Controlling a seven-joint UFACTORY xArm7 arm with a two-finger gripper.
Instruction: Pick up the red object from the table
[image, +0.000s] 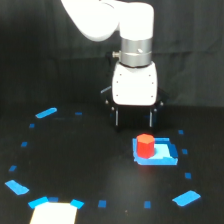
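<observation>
Gripper (134, 118) hangs w/ fingers apart, just behind the red cylinder (146, 145) sitting on a light-blue patch (165, 152) on the black table (90, 160), prob lining up to straddle it.

dark curtain backdrop (40, 55), pale patch (54, 214) at bottom edge

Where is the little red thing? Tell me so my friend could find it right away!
Start at the big white robot arm over the black table. Just below its end effector, toward the exterior view's right, lies a light-blue square patch. The red object stands on that patch's left part: a short cylinder, the only red thing among blue marks.
</observation>
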